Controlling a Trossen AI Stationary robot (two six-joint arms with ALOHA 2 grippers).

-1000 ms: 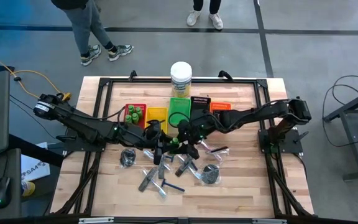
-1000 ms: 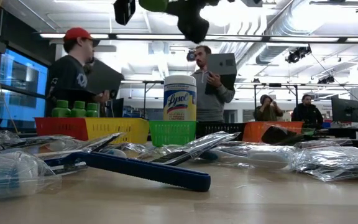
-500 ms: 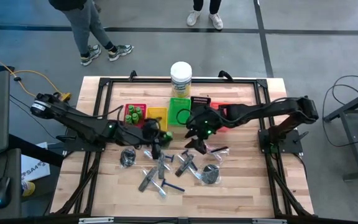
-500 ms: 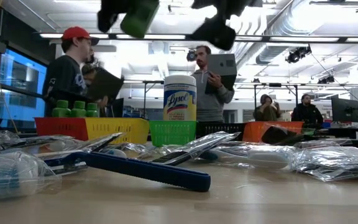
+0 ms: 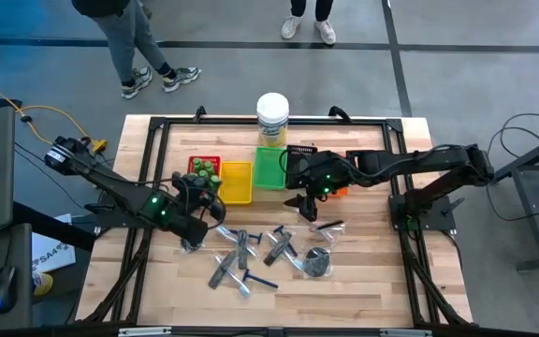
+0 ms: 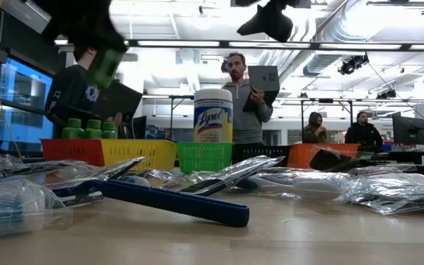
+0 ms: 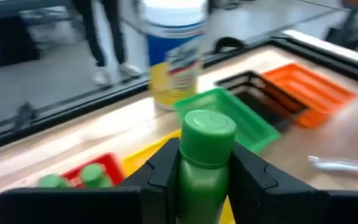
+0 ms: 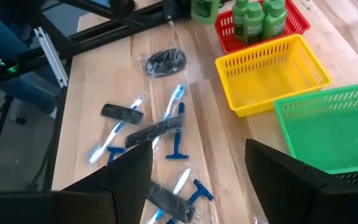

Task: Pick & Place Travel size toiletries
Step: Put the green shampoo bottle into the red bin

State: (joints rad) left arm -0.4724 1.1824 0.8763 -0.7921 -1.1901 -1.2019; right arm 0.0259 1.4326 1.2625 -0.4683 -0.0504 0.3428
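My left gripper [image 5: 210, 193] is shut on a small green bottle [image 7: 205, 155] with a round cap. It hovers near the red tray [image 5: 193, 161], which holds other green bottles [image 8: 253, 15]. In the low view the bottle [image 6: 106, 68] hangs high and tilted. My right gripper [image 5: 309, 197] is open, above the table in front of the green tray [image 5: 271, 167]; its fingers [image 8: 129, 174] stand wide apart over nothing. Loose toiletries lie flat on the table: dark-blue razors [image 5: 254, 279], grey flat pieces [image 5: 241, 248], clear-sleeved sticks [image 8: 173, 99] and dark round bundles [image 5: 318, 262]. My left gripper pinches the green bottle by its body just under the cap [image 7: 204, 177], one finger [image 7: 166, 165] on each side. The bottle is lifted clear of the table, cap pointing away from the wrist; in the low view it sits tilted.
A row of small trays stands toward the far edge: red, yellow [image 5: 237, 180], green, black [image 5: 301, 153] and orange [image 7: 306, 87]. A tall jar with a white lid [image 5: 272, 117] stands behind them. People stand beyond the far edge [image 6: 249, 96].
The two grippers were close together over the table's middle and have parted. My left gripper has carried the green bottle toward the table's left and far side, up to the red tray. My right gripper has drawn back toward the right and far side.
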